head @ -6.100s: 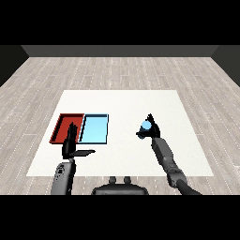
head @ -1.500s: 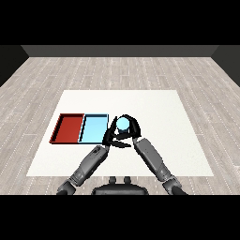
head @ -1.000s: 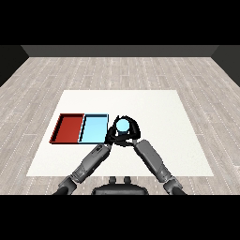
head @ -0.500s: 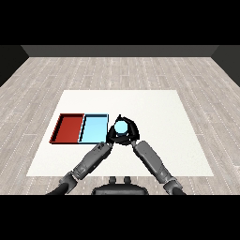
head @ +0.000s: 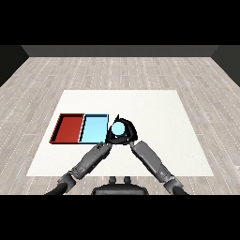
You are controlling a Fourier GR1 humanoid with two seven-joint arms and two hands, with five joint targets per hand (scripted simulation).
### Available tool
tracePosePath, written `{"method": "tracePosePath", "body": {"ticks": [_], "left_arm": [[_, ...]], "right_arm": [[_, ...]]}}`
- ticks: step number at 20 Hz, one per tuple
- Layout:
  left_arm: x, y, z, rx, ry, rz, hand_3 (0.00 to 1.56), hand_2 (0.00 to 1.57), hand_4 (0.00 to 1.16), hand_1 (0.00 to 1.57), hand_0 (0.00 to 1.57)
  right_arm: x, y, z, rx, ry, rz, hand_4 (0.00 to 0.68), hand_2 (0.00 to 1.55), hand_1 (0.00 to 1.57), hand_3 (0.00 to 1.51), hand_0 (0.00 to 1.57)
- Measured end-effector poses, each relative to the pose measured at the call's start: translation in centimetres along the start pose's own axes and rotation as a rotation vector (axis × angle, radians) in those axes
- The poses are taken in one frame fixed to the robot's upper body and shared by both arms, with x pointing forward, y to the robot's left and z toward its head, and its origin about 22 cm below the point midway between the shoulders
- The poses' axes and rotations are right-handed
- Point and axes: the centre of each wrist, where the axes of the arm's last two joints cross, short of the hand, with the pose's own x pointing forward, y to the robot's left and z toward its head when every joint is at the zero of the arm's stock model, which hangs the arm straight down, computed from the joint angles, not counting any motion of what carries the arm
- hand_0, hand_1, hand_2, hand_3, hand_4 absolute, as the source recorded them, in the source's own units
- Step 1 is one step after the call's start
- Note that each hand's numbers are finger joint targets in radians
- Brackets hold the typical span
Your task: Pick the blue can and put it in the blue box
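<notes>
Near the middle of the picture, the right hand [head: 129,137] curled round the blue can [head: 118,128]. The left hand [head: 110,136] was right beside it, at the can's left side. Both sat just right of the light blue tray [head: 93,129]. The red tray [head: 69,128] lay touching it, further left, on the white table [head: 159,112].

A red tray [head: 70,128] is seen lying on the white table [head: 154,108], left of both hands.
</notes>
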Motion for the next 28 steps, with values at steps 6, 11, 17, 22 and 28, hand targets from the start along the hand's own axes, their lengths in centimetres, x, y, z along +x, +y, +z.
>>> {"method": "tracePosePath", "body": {"ticks": [6, 11, 17, 22, 28], "left_arm": [[0.36, -0.03, -0.13, 0.081, 0.02, -0.014, 1.46, 1.56, 1.13, 1.57, 1.57], [0.47, -0.09, -0.51, 0.11, 0.025, -0.057, 1.46, 1.55, 1.14, 1.57, 1.57], [0.24, -0.14, -0.42, 0.112, 0.008, -0.078, 1.47, 1.56, 1.14, 1.57, 1.57], [0.18, -0.31, -0.59, 0.127, 0.019, -0.086, 1.47, 1.56, 1.14, 1.57, 1.57], [0.27, -0.71, -0.65, 0.131, 0.032, -0.085, 1.48, 1.57, 1.14, 1.57, 1.57]], "right_arm": [[0.31, 0.12, -0.88, 0.013, 0.002, -0.013, 0.529, 1.46, 1.42, 1.37, 1.42], [0.23, -0.04, -1.11, 0.008, 0.001, -0.019, 0.531, 1.46, 1.42, 1.37, 1.42], [0.15, 0.03, -0.42, -0.006, 0.004, -0.025, 0.11, 0.72, 0.72, 0.25, 0.72], [0.15, -0.16, -0.8, -0.004, 0.015, 0.02, 0.0, 0.0, 0.0, 0.0, 0.0], [0.15, -0.51, -0.19, 0.001, 0.015, 0.05, 0.0, 0.0, 0.0, 0.0, 0.0]]}}
